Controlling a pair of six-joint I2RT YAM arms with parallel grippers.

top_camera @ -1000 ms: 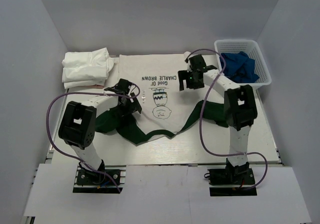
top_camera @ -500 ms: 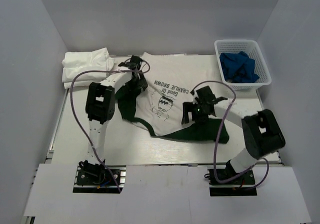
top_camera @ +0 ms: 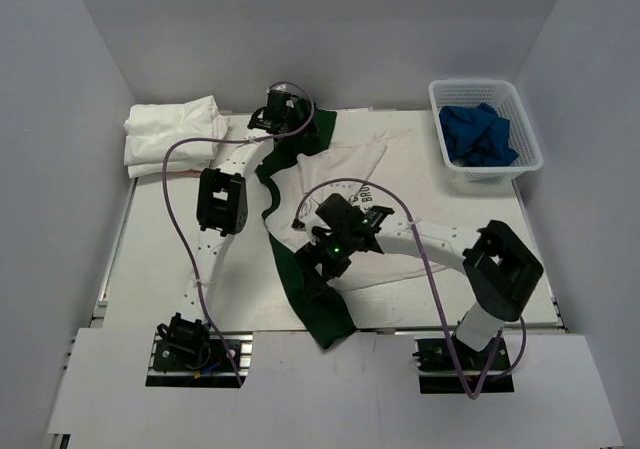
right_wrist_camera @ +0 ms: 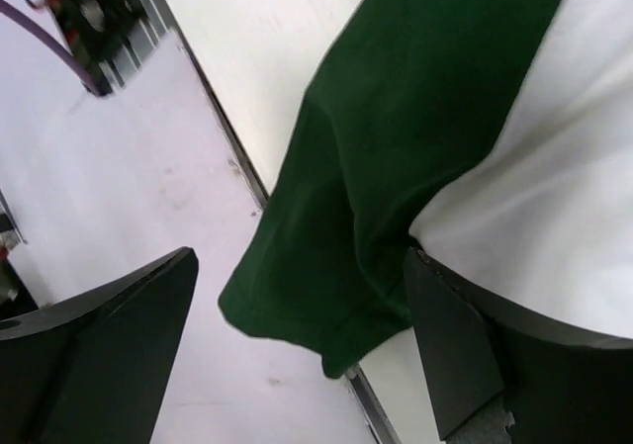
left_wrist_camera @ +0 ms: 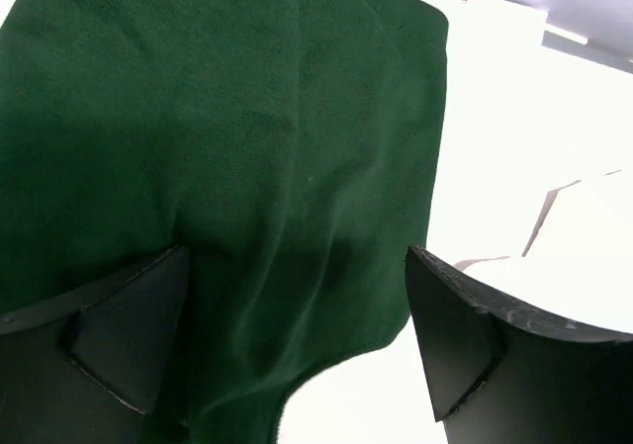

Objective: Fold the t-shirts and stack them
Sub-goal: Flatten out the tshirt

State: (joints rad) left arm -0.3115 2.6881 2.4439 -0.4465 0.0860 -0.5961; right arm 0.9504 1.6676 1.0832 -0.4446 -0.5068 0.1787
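Observation:
The white t-shirt [top_camera: 350, 164] with dark green sleeves lies turned and bunched in the middle of the table, its print mostly hidden. One green sleeve [top_camera: 310, 134] lies at the far side under my left gripper [top_camera: 272, 119]. In the left wrist view the gripper [left_wrist_camera: 287, 335] is open, its jaws wide apart over that sleeve [left_wrist_camera: 198, 118]. The other green sleeve [top_camera: 320, 314] runs to the table's near edge below my right gripper [top_camera: 322, 264]. In the right wrist view that gripper [right_wrist_camera: 297, 335] is open above the sleeve [right_wrist_camera: 415, 118]. Plain white folded t-shirts [top_camera: 170, 134] are stacked at the far left.
A white basket [top_camera: 530, 134] holding blue cloth [top_camera: 480, 134] stands at the far right. The near sleeve's end hangs over the table's front rail [right_wrist_camera: 227, 147] onto the white front board [right_wrist_camera: 119, 217]. White walls close in the table on three sides.
The shirt has been swung round and bunched. My left gripper has moved to the far edge with one sleeve under it. My right gripper has moved left and nearer, over the other sleeve.

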